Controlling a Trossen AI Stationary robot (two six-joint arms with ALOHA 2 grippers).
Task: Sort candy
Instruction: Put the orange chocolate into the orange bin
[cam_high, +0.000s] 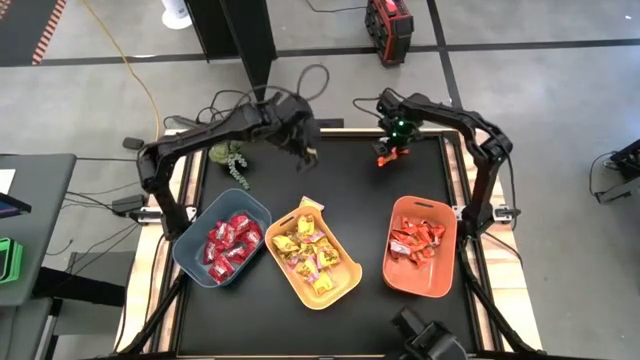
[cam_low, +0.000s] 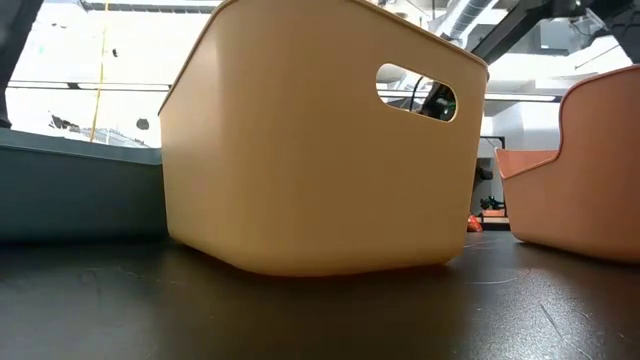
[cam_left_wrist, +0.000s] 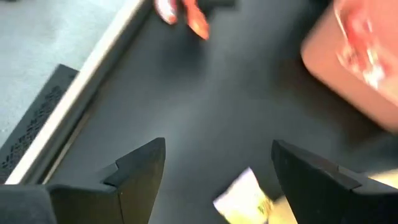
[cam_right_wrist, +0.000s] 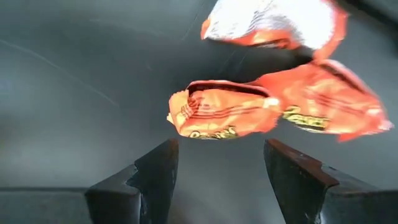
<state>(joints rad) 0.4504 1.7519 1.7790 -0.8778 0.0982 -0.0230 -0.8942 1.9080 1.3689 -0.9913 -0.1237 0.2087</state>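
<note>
Three orange-red and white candies (cam_right_wrist: 224, 112) lie in a small cluster (cam_high: 386, 157) on the black mat near its far edge. My right gripper (cam_right_wrist: 217, 162) hangs just over them, open (cam_high: 392, 148), with the nearest one beyond its fingertips and apart from them. My left gripper (cam_left_wrist: 217, 168) is open above the mat's far middle (cam_high: 305, 152). A yellow candy (cam_left_wrist: 244, 199) shows between and beyond its fingers, touched by neither. It lies at the yellow bin's far rim (cam_high: 311, 205). Red candies (cam_high: 230, 242) fill the blue-grey bin.
Three bins stand in a row on the near half of the mat: blue-grey (cam_high: 190, 262), yellow (cam_high: 345, 285) with yellow candies, orange (cam_high: 405, 282) with orange-red candies. A green sprig (cam_high: 232, 157) lies at the far left corner. The mat between the bins and the far edge is bare but for the small cluster of orange-red and white candies.
</note>
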